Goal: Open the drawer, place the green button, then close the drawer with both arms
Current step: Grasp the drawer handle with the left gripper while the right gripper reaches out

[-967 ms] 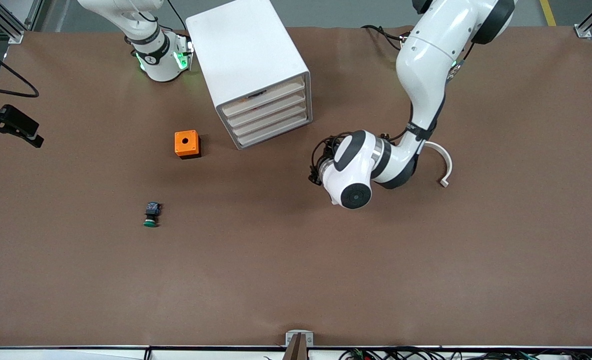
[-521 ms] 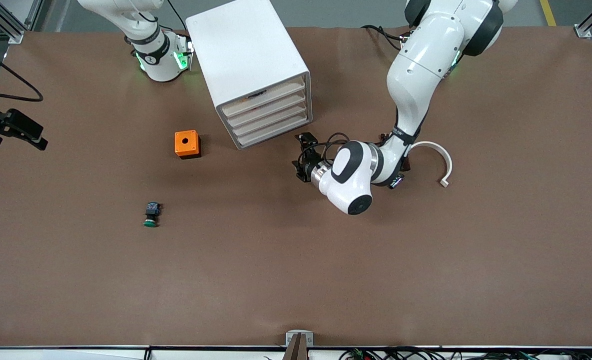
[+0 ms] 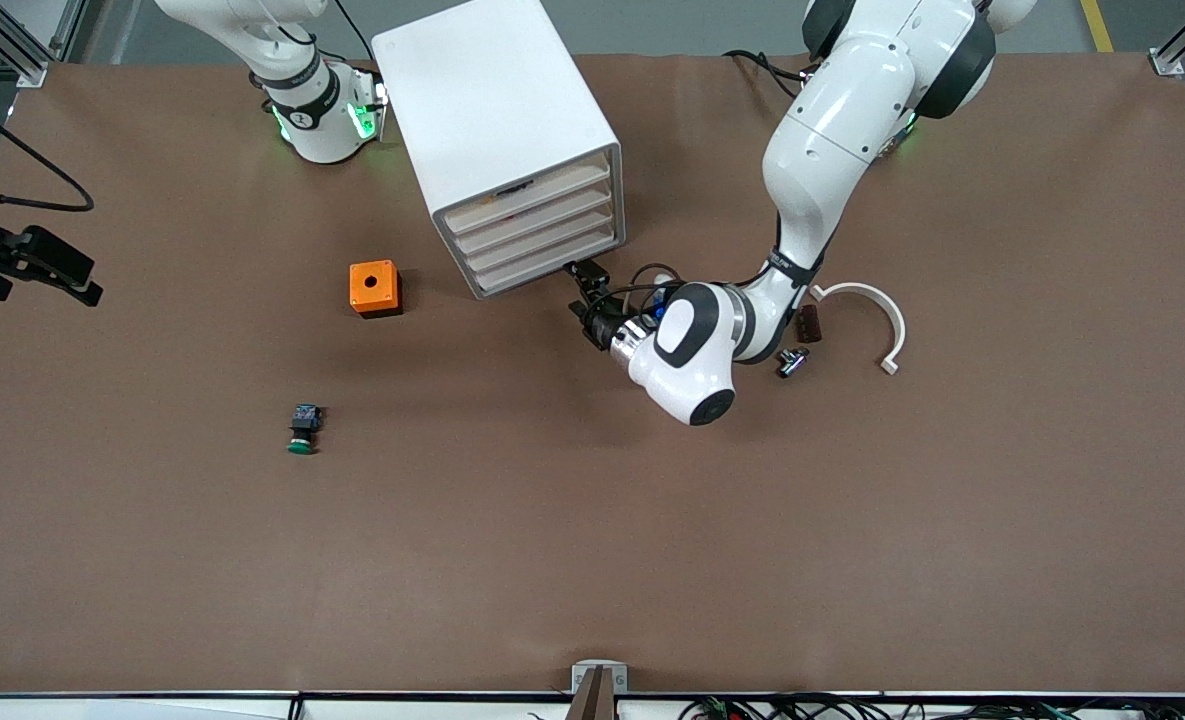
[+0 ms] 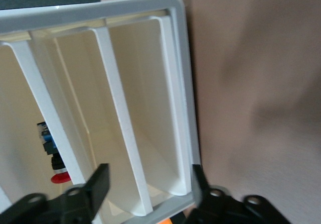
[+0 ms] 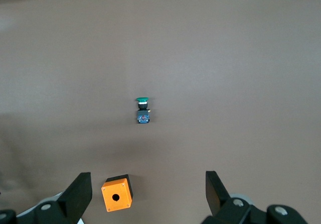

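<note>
Left gripper (image 3: 584,290) moved up to cabinet (image 3: 497,130) lower drawer (image 3: 548,262), jaws open astride front edge; right gripper (image 5: 145,194) open, waiting.

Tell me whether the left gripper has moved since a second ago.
Yes. The left gripper has closed in on the cabinet, now at its lowest drawer.

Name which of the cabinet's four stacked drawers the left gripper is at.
The lowest drawer: the left gripper sits at its front corner, below the other three.
</note>
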Motion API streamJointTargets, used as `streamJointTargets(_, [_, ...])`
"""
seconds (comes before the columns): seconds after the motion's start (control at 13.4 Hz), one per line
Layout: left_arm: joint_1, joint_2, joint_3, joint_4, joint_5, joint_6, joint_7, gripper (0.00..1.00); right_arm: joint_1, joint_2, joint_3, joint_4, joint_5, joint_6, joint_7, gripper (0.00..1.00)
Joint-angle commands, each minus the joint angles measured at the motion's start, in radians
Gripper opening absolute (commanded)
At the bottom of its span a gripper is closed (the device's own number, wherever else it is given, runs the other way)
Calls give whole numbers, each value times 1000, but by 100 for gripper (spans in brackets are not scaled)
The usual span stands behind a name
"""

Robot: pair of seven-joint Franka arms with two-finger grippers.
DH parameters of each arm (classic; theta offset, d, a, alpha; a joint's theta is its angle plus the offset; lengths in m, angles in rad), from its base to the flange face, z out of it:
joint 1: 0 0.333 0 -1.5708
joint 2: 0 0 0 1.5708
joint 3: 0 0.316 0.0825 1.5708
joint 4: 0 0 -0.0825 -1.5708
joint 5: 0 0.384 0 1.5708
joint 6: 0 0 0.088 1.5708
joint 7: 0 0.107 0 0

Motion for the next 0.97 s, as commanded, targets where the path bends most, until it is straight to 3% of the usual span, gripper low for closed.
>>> streamJointTargets(0.0, [-34, 18, 2, 3, -36, -13, -43, 60, 0, 10, 4, 3, -12, 5, -3, 100])
streamJointTargets(0.89, [-99, 35, 2, 0, -42, -50, -103, 54, 23, 119, 5, 3, -13, 106, -3, 100])
